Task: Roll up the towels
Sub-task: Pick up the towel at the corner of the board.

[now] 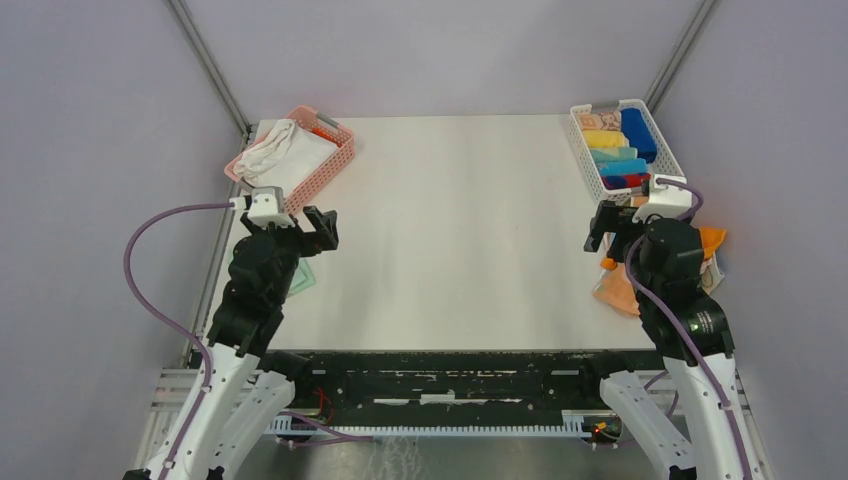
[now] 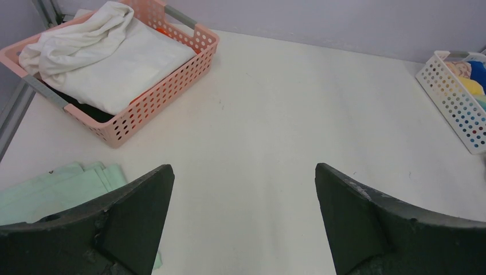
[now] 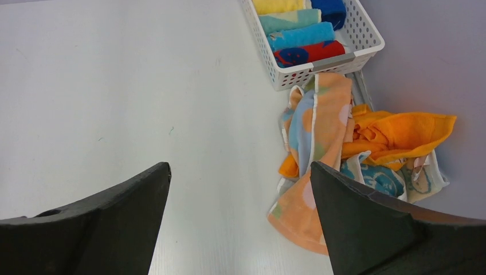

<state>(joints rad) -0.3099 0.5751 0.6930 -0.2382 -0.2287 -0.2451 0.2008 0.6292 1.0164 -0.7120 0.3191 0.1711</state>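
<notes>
Right gripper (image 3: 239,172) wide, empty; towel heap (image 3: 367,137) at its 3 o'clock (nearer arm). Left gripper (image 2: 243,172) wide too.

left pincer (image 1: 322,222) spread | right pincer (image 1: 603,226) spread | towels (image 1: 615,290) heaped far right

A robot test lab is shown: a white table (image 1: 450,230) is boxed in by plain grey panels (image 1: 440,50) on metal struts (image 1: 208,65), and two cabled arms (image 1: 250,290) are mounted side by side along the lower edge.
</notes>
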